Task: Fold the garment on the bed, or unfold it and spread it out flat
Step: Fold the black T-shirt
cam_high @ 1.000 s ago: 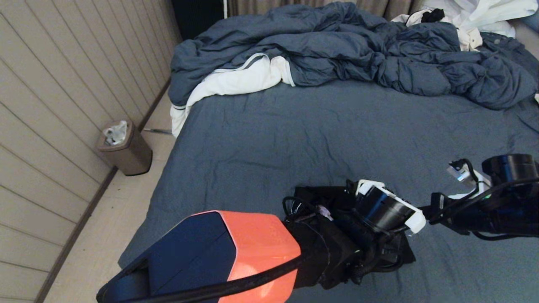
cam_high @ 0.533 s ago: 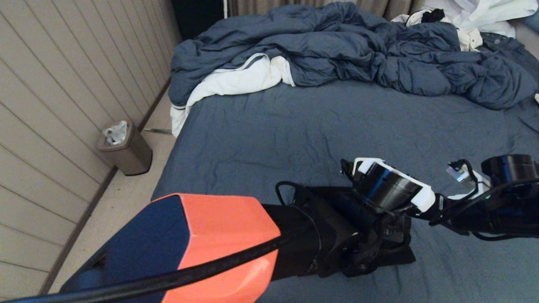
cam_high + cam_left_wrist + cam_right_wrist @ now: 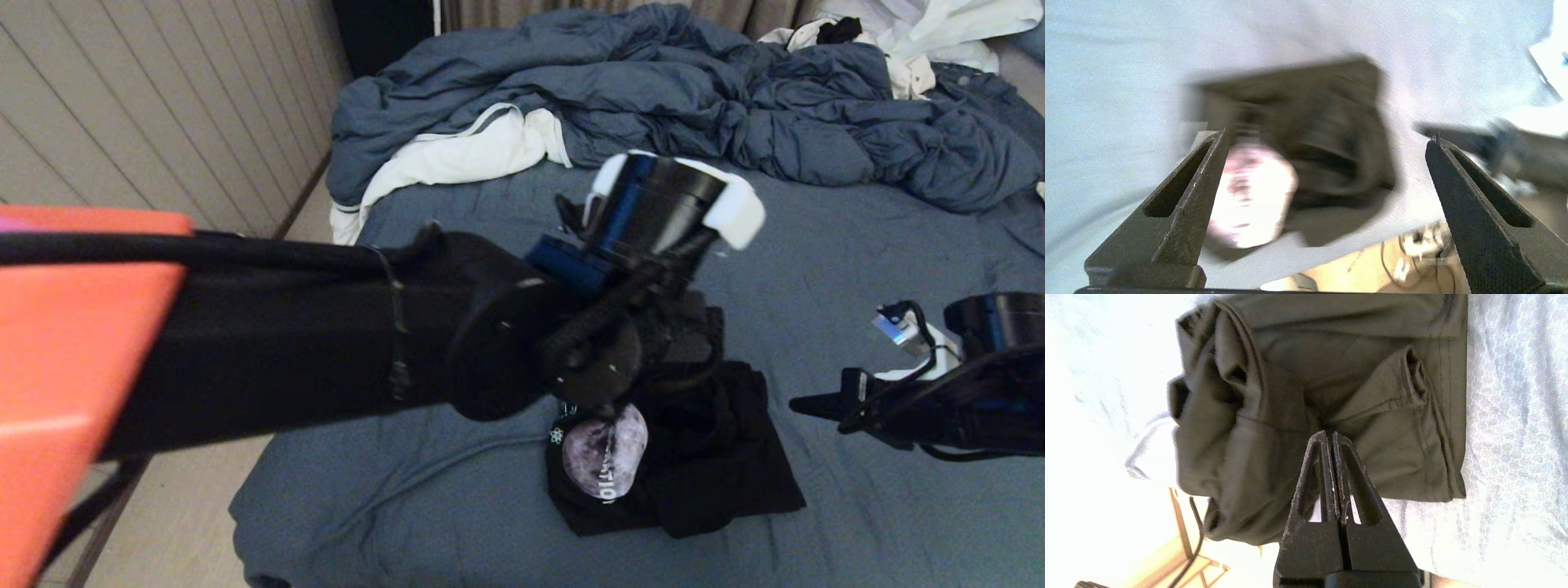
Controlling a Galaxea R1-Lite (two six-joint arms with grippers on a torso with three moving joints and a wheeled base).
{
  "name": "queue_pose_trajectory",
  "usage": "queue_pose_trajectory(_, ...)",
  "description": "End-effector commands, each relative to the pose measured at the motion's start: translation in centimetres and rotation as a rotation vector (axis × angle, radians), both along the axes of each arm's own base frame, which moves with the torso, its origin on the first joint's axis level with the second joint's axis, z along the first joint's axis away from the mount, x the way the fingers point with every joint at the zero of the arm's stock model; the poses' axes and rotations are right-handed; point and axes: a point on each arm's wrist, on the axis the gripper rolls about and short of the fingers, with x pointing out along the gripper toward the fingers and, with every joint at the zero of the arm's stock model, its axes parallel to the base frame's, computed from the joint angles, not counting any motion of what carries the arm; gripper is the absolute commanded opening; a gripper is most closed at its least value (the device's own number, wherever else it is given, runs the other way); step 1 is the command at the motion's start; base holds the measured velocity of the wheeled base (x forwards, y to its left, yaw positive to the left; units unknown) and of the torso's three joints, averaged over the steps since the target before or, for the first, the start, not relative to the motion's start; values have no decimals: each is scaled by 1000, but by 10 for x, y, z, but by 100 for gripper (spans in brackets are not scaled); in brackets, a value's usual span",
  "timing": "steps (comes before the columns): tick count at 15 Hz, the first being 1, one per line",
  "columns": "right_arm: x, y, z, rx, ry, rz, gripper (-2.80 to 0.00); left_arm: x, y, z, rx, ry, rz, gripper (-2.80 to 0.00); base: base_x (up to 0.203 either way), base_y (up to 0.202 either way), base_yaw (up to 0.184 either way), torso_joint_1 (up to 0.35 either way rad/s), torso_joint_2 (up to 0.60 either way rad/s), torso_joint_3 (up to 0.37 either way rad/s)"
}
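While the soft black shirt (image 3: 678, 457) lies bunched near the bed's (image 3: 506, 278) front edge, moon print showing, the left hand (image 3: 1327, 143) hangs wide and empty above; the right hand (image 3: 1332, 437) is pinched closed, empty, beside it.

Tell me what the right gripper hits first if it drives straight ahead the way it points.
Probably the garment. The right gripper, its fingers shut, aims at the folded black shirt's bunched middle, with nothing between; how far off it hangs is unclear.
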Motion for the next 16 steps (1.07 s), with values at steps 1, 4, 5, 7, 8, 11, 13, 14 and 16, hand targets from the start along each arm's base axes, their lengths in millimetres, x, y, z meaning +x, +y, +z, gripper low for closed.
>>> queue_pose_trajectory(1, -2, 0, 7, 6, -23, -3, -280, 4, 75, 46, -68, -18, 132, 0, 0, 0, 0, 0, 0, 0)
queue_pose_trajectory(4, -1, 2, 21, 16, -59, -10, -280, 10, 161, 21, 4, 84, 331, 0, 0, 0, 0, 0, 0, 0)
queue_pose_trajectory(5, -1, 3, 26, 21, -57, -11, -280, 14, 191, 4, 28, 133, 406, 0, 0, 0, 0, 0, 0, 0)
queue_pose_trajectory(7, -1, 3, 37, 35, -11, -14, -280, 20, 250, -26, 18, 218, 546, 0, 0, 0, 0, 0, 0, 0)
queue_pose_trajectory(8, -3, 4, 47, 42, 19, -12, -280, 20, 272, -38, -25, 239, 576, 0, 0, 0, 0, 0, 0, 0)
queue_pose_trajectory(11, -17, 12, 88, 43, 57, 5, -280, 8, 293, -50, -137, 218, 528, -280, 0, 0, 0, 0, 0, 0)
queue_pose_trajectory(13, -21, 24, 99, 42, 102, 49, -280, -4, 285, -66, -116, 269, 467, -280, 0, 0, 0, 0, 0, 0)
queue_pose_trajectory(14, -20, 35, 97, 32, 129, 93, -280, -7, 281, -74, -113, 277, 444, -280, 0, 0, 0, 0, 0, 0)
queue_pose_trajectory(16, -14, 57, 80, -44, 195, 169, -280, -10, 274, -82, -141, 248, 413, -280, 0, 0, 0, 0, 0, 0)
